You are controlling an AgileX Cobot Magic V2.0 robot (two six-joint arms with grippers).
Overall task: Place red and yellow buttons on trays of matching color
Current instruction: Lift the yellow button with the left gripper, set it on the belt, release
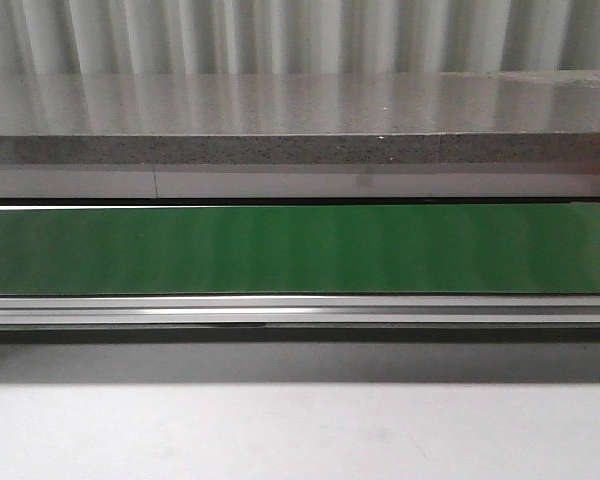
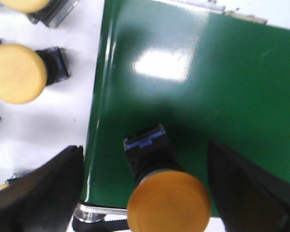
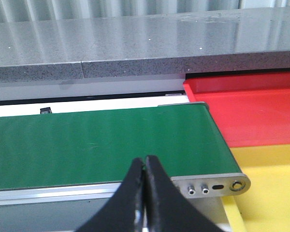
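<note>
Buttons sit only under the left end effector point(image 2: 144, 193), whose two dark fingers point(image 2: 43, 191) are spread wide and hold nothing. Directly between them lies a yellow button point(image 2: 168, 203) on the green conveyor belt point(image 2: 222, 87), on its side, its long axis running from the cap nearest the end effector out to the black and blue base point(image 2: 146, 140) farther away. More yellow buttons point(image 2: 14, 72) rest on the white tabletop point(image 2: 43, 121) off to one side of the fingers, well clear of them. The right end effector point(image 3: 144, 203) is pinched closed and empty, over the belt's end, with the red tray point(image 3: 251, 106) and yellow tray point(image 3: 266, 179) just beyond it. Judging by this, the left arm is the nearer one for this button.
</note>
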